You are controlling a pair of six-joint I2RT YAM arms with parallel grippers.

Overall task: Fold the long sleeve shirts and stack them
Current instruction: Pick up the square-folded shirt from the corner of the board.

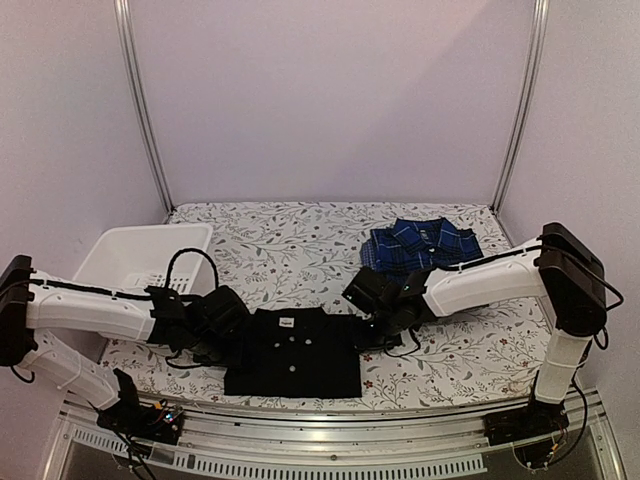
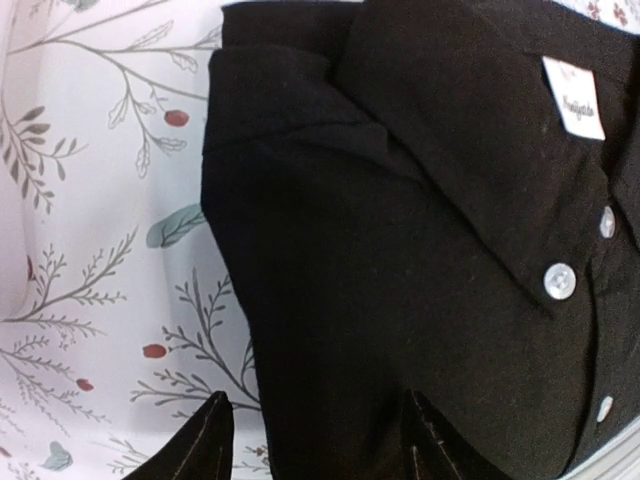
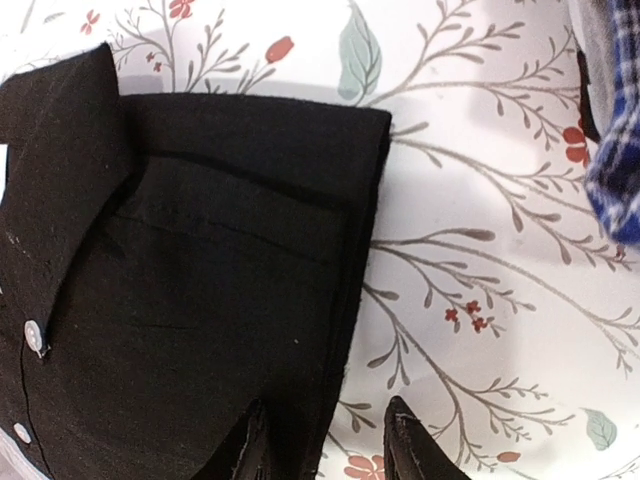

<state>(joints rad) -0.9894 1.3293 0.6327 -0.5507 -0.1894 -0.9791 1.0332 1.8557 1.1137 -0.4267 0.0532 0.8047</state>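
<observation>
The floral surface point(image 1: 300, 225) carries the folded black shirt point(image 1: 292, 352) at its near edge, with the plaid shirt point(image 1: 420, 245) folded farther back on the right. The left claw point(image 2: 315, 440) is spread wide over the black shirt's left edge, and the right claw point(image 3: 325, 440) is spread over its right edge.

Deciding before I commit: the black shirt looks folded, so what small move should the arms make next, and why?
Probably close the left end effector and right end effector on the side edges of the black shirt. It lies folded, both are open astride an edge, and the folded plaid shirt waits farther back for stacking.
</observation>
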